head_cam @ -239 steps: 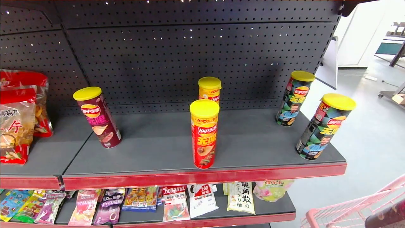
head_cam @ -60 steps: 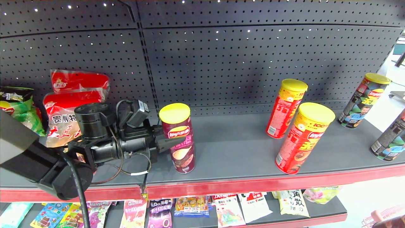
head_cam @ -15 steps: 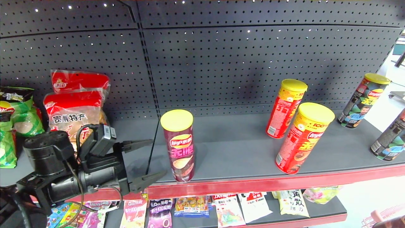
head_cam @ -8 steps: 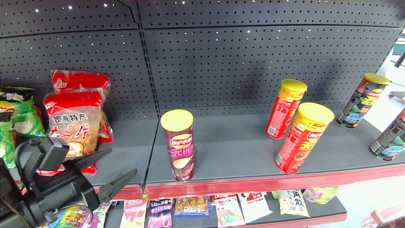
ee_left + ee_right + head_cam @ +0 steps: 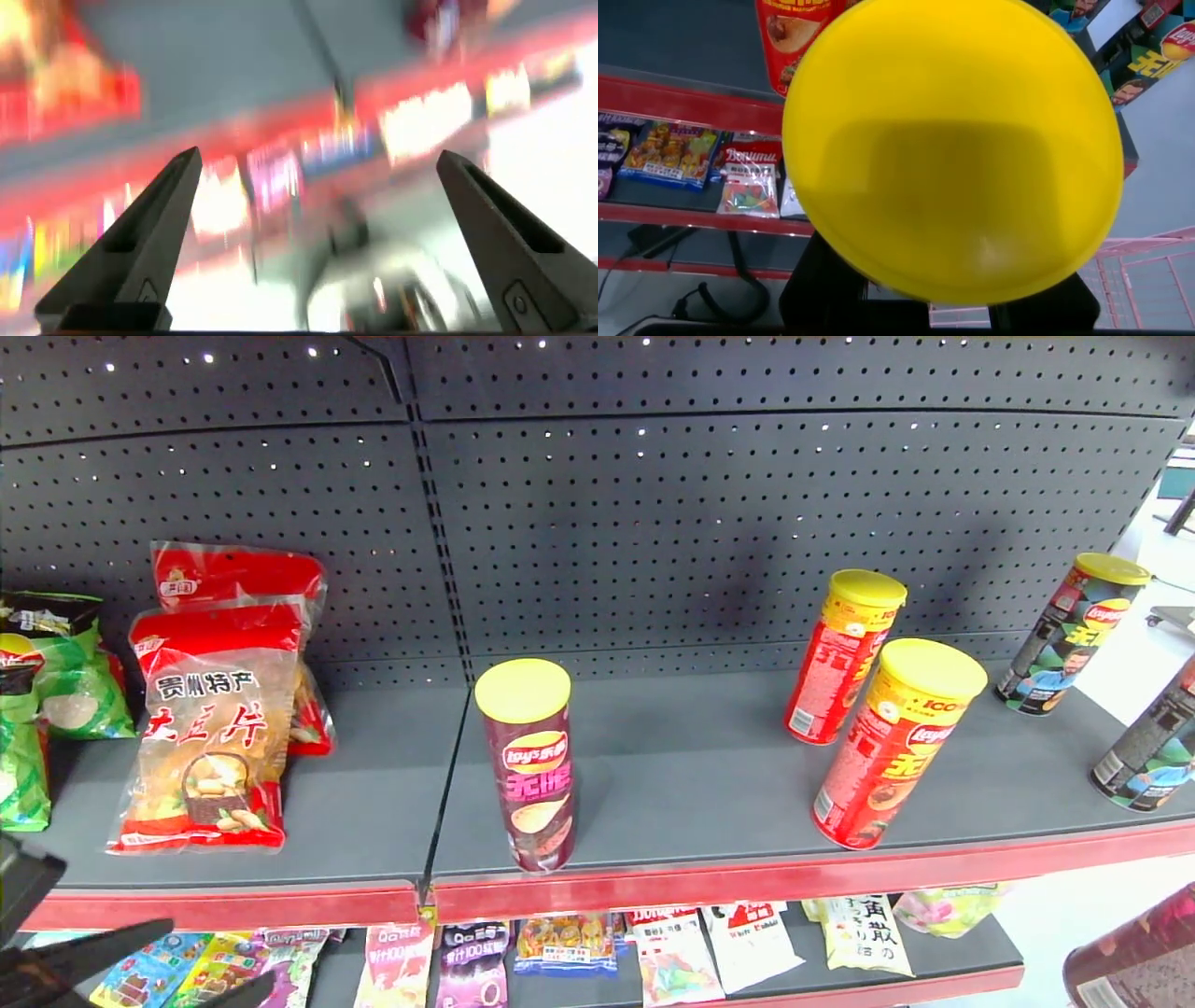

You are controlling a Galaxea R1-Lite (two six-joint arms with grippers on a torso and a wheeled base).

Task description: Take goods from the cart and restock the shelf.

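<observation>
Left gripper (image 5: 219, 952) at lower left, fingers spread wide, holding nothing; maroon can (image 5: 527, 765) upright at front edge of shelf (image 5: 700, 784), centre frame; right gripper (image 5: 915, 301) clamped on second can (image 5: 1134, 952), lower right corner.

Dark shelf (image 5: 700, 775) (red front lip) with upright chip cans (image 5: 527, 761) and snack bags (image 5: 210, 728)

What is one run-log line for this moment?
left jaws: open, empty | right jaws: shut on dark can | shelf: purple can upright near front edge
</observation>
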